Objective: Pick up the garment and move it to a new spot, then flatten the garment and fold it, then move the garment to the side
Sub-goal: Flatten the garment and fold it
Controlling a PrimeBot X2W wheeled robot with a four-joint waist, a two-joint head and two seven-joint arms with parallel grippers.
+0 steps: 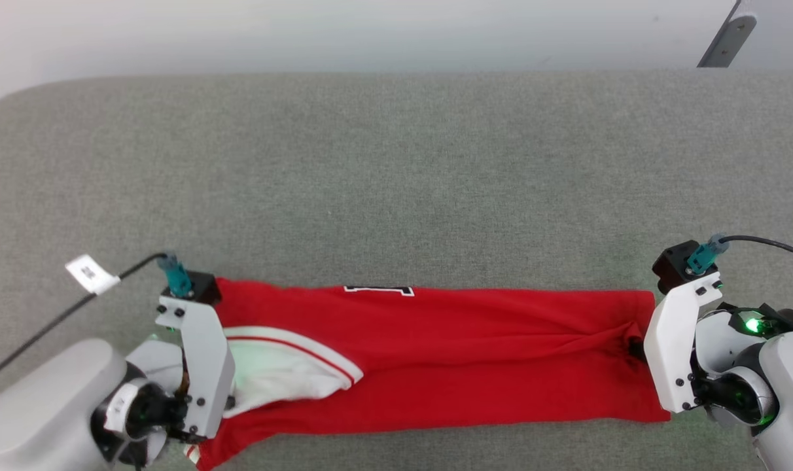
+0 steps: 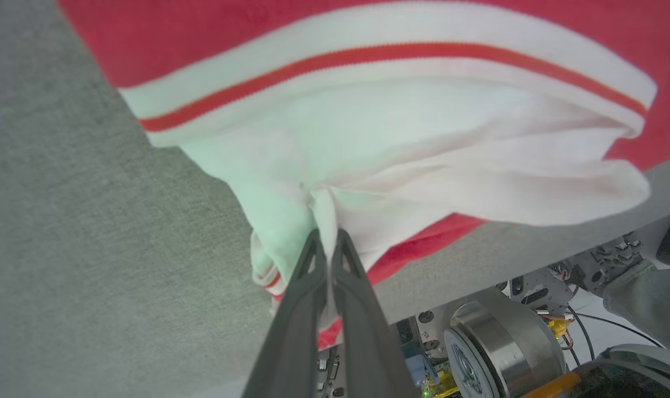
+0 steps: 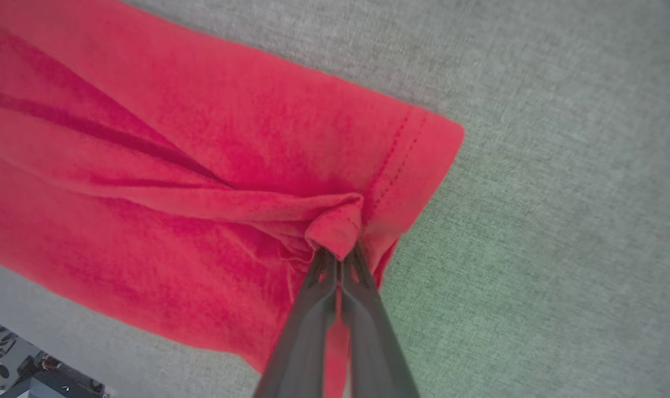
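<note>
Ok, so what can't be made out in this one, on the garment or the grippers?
1. Head view: the garment's printed number is folded under; a sliver shows at the far edge.
2. Head view: white wrist brackets cover the fingertips of the left gripper and right gripper.
3. Head view: the garment's near left corner runs off the bottom edge.

Red jersey T-shirt with white sleeves (image 1: 475,353) lying along the near edge of the grey fabric-covered table (image 1: 396,163), left hand (image 2: 328,235) gripping its left end, right hand (image 3: 339,254) its right end
</note>
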